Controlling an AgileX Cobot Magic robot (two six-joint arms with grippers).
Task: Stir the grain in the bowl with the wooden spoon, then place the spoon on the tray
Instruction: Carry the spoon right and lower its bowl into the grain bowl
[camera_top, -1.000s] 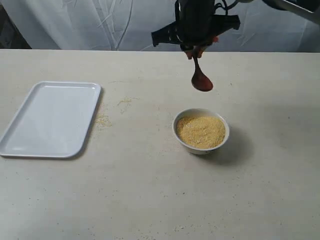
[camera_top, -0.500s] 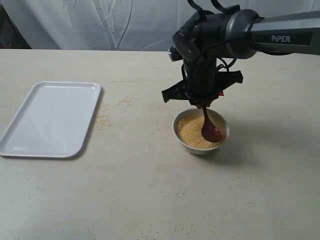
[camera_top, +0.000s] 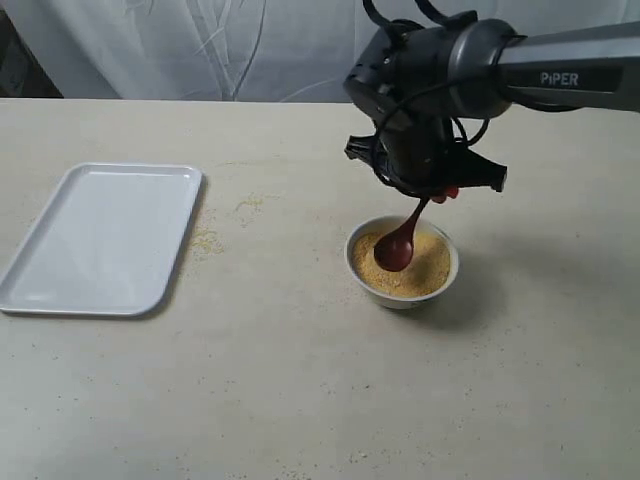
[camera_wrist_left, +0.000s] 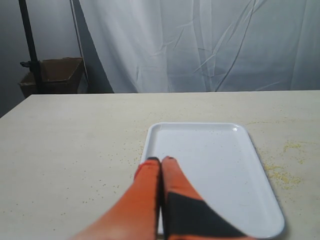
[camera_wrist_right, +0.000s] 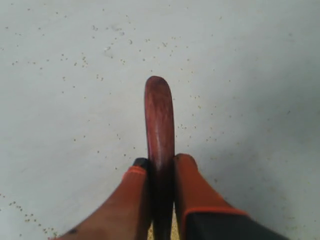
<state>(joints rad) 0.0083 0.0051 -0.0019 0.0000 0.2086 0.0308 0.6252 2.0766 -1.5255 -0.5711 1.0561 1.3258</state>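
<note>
**Exterior view.** The right gripper (camera_top: 433, 195), on a black arm, hung just above a small round white ceramic bowl (camera_top: 402, 298) and was clamped on the upper handle of a dark reddish-brown wooden spoon (camera_top: 398, 248). The spoon was tilted, and its oval end was resting in the fine golden-yellow grain (camera_top: 428, 268) that filled the bowl. A flat white rectangular tray (camera_top: 100, 240) lay well apart from the bowl, on the left side of the pale table (camera_top: 300, 400). Spilled grains (camera_top: 206, 241) lay on the table just beside the tray's right rim.

**Left wrist view.** The left gripper (camera_wrist_left: 160, 161) had its orange fingers (camera_wrist_left: 147, 175) pressed together with nothing between them. The fingertips stood over the near left part of the tray (camera_wrist_left: 215, 160). Spilled grains were scattered on the table beside the tray's long edge. A white curtain (camera_wrist_left: 200, 45) hung behind the table, and a cardboard box (camera_wrist_left: 52, 75) stood beyond the table's far corner.

**Right wrist view.** Both fingers (camera_wrist_right: 192, 192) of the right gripper (camera_wrist_right: 159, 165) pressed against the spoon's handle (camera_wrist_right: 159, 112), whose rounded end projected past the fingertips. Loose grains dotted the table (camera_wrist_right: 75, 100) beyond. A sliver of yellow grain (camera_wrist_right: 173, 229) showed between the fingers at the frame edge.
</note>
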